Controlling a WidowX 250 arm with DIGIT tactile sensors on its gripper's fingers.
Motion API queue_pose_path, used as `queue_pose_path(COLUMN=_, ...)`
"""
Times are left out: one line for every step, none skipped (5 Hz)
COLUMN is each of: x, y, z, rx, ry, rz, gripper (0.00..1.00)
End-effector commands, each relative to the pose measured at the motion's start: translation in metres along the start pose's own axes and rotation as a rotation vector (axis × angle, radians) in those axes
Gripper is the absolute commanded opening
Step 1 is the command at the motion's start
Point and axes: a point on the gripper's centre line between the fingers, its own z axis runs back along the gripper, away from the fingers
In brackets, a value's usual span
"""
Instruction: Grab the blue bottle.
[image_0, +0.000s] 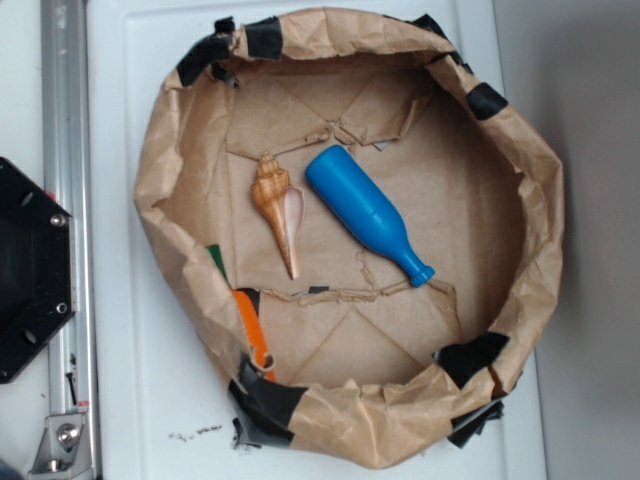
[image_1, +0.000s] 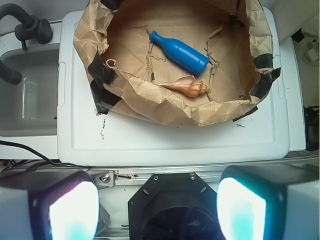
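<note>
- My end effector (image_1: 157, 210) shows only in the wrist view, its two fingers (image_1: 72, 212) at the bottom corners with a wide gap between them, so I read it as spread and holding nothing. It hangs high and well short of the bag, over the black robot base (image_1: 170, 207).
- The white table (image_0: 150, 400) carries everything; in the exterior view the base plate sits at the 9 o'clock edge beside a metal rail (image_0: 65, 200).
- The brown paper bag (image_0: 520, 190), rolled down into a shallow basin and patched with black tape, fills most of the table.
- The blue bottle (image_0: 365, 212) lies on its side on the bag floor, near the centre. In the exterior view its rounded base points to about 11 o'clock and its neck to about 4 o'clock. Nothing touches it.
- The tan seashell (image_0: 280, 210) lies just beside the bottle at its 9 o'clock, close but apart.
- An orange carrot (image_0: 255, 330) with a green top is half hidden under the bag rim at about 7 o'clock.
- My judgement: the task has barely begun. No reach, descent or grip is done; I have yet to travel over the rim, line the fingers across the bottle's body, lower and close.
</note>
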Motion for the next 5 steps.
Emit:
queue_pose_path(x=0.000, y=0.000, z=0.000, rx=0.000, ry=0.000, rz=0.000, gripper=1.00)
queue_pose_path(x=0.045, y=0.028, z=-0.051, rx=-0.027, ry=-0.215, rz=-0.154, gripper=1.00)
queue_pose_path(x=0.093, y=0.041, z=-0.076, rx=-0.031, ry=-0.213, rz=-0.238, gripper=1.00)
queue_pose_path(x=0.115, y=0.054, z=-0.099, rx=-0.036, ry=-0.197, rz=-0.266, gripper=1.00)
queue_pose_path(x=0.127, y=0.053, z=-0.154, rx=-0.021, ry=-0.064, rz=-0.374, gripper=1.00)
